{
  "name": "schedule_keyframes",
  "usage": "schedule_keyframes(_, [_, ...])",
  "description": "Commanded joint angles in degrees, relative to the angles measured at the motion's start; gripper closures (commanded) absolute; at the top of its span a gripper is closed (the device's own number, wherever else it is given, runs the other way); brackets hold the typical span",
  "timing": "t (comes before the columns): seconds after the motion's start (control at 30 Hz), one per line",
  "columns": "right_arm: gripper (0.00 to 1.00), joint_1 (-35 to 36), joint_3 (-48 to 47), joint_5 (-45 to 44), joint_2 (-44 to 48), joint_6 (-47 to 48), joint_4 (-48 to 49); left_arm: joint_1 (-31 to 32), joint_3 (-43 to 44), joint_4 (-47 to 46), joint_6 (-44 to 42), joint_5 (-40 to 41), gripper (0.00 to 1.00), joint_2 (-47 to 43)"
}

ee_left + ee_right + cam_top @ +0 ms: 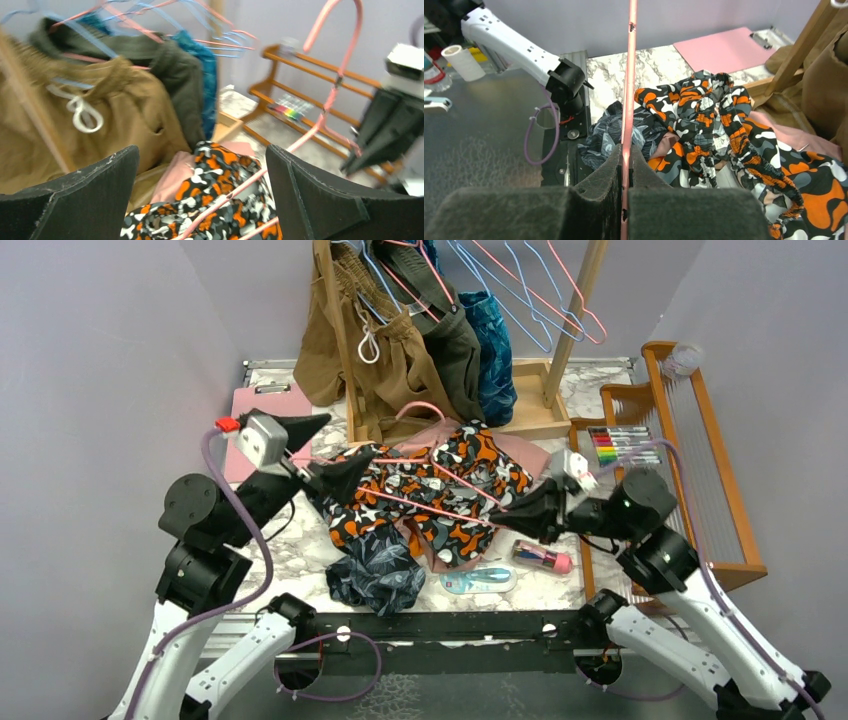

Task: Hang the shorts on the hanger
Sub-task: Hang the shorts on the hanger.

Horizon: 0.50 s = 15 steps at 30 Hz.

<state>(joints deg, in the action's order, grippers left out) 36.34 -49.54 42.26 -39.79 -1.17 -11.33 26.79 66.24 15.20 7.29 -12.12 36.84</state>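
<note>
My R gripper [625, 160] pinched tight on hanger [629, 90] wire, wire's top cut off by frame edge, my L gripper [201, 152] spread wide over shorts [220, 205], shorts lay heaped on table [310, 555] under hanger, L view blurred, fabric contact unclear

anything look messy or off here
The shorts lie bunched in a heap over pink shorts, not flat. The hanger is askew in the air above them, pinched in the right gripper. Navy shorts are crumpled in front of them.

Plain lilac walls [100, 340], marble tabletop [310, 555] — wooden clothes rack [576, 315] at the back
</note>
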Motion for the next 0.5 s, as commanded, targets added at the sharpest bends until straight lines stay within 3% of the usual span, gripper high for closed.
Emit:
schedule_keyframes(0.0, [0.99, 0.78, 3.31, -2.17, 7.29, 4.17, 1.68, 2.94, -1.01, 0.18, -9.43, -22.44, 0.01, -3.13])
schedule_keyframes(0.07, [0.99, 0.84, 4.08, -1.95, 8.91, 4.33, 0.34, 3.79, -1.0, 1.24, -10.86, -26.99, 0.01, -2.43])
schedule_keyframes(0.47, [0.99, 1.05, 5.01, 0.93, 8.49, 2.82, -0.61, 4.77, 3.2, 3.68, -17.53, -31.21, 0.04, 6.64])
